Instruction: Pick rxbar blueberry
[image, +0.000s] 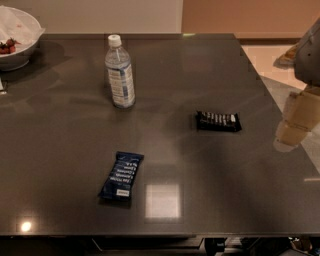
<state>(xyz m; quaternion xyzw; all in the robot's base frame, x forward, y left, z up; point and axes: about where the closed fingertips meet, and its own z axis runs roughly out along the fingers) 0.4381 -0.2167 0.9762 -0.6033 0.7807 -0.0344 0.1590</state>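
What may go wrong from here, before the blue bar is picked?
1. The gripper hangs at the table's right edge, closer to the black bar than to the rxbar blueberry; it might take the wrong one.
2. The rxbar blueberry lies flat on the smooth table, so a grasp may slide off it.

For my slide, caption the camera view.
The gripper hangs at the right table edge; the rxbar blueberry lies untouched near the front.

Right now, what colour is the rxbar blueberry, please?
Dark blue wrapper, white text, camera view; tool at right edge.
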